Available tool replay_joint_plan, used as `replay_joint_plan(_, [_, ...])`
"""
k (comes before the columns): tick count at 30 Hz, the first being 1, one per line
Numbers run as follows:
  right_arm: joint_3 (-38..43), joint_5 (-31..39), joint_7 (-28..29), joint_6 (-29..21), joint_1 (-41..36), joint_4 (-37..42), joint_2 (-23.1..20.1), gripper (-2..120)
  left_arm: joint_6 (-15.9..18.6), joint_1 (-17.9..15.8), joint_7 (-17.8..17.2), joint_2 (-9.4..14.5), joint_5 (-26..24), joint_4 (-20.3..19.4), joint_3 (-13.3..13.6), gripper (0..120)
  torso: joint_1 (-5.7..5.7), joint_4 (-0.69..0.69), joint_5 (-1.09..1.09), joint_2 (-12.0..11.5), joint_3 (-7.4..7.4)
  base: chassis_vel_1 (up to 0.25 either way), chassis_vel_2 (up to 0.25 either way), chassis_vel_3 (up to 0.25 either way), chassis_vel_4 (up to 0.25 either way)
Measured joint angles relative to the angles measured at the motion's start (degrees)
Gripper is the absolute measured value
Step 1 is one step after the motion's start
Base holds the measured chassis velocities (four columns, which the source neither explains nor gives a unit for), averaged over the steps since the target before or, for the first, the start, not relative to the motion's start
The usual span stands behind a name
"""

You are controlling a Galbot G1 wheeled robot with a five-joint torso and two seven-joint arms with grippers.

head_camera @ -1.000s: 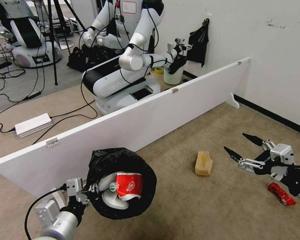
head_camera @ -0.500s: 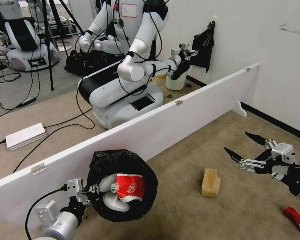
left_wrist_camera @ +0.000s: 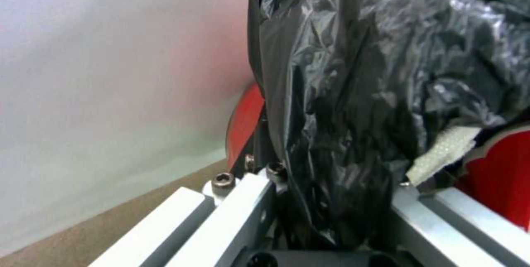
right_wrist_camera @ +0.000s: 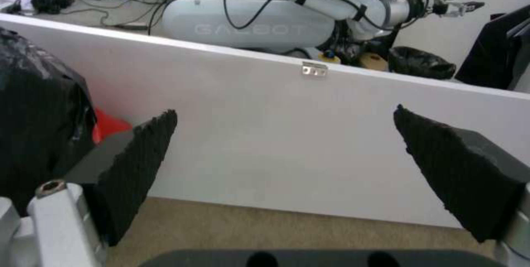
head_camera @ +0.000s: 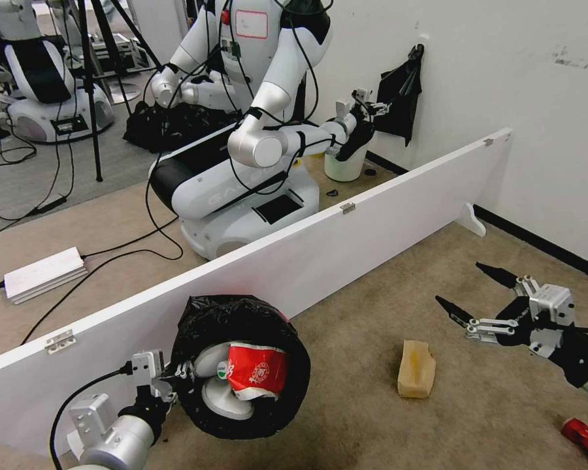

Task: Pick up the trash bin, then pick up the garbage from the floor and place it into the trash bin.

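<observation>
Tan carpet below left pincer (head_camera: 170, 378) clamped on trash bin (head_camera: 242, 365) holding paper cup (head_camera: 256, 370); right pincer (head_camera: 467, 292) wide.

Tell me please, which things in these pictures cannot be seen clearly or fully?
- Red can: cut off by the head view's lower right edge.
- Trash bin: its red body is mostly covered by the black bag; in the left wrist view the bag hides the left gripper contact.
- Bin contents: only a red-white cup and something white show; the rest is hidden.
- Tan paper bag: behind the right gripper camera's field.
</observation>
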Motion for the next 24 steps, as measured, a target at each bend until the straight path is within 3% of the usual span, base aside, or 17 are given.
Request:
replay_joint_plan(11, [0.91, 1.63, 1.52, -0.70, 0.09, -1.53, -2.00, 99, 0.10, 1.16, 2.01, 0.21, 1.15, -0.96, 0.35, 0, 0.00, -0.02, -0.01, 0.00, 0.01, 0.000, 0.000, 0.000, 0.000])
replay_joint_plan(24, [-2.61, 5.33, 5.99, -3.06, 2.66, -4.65, -8.19, 99, 0.12, 1.64, 3.28, -0.55, 2.09, -0.98, 0.49, 0, 0.00, -0.02, -0.01, 0.00, 0.01, 0.000, 0.000, 0.000, 0.000])
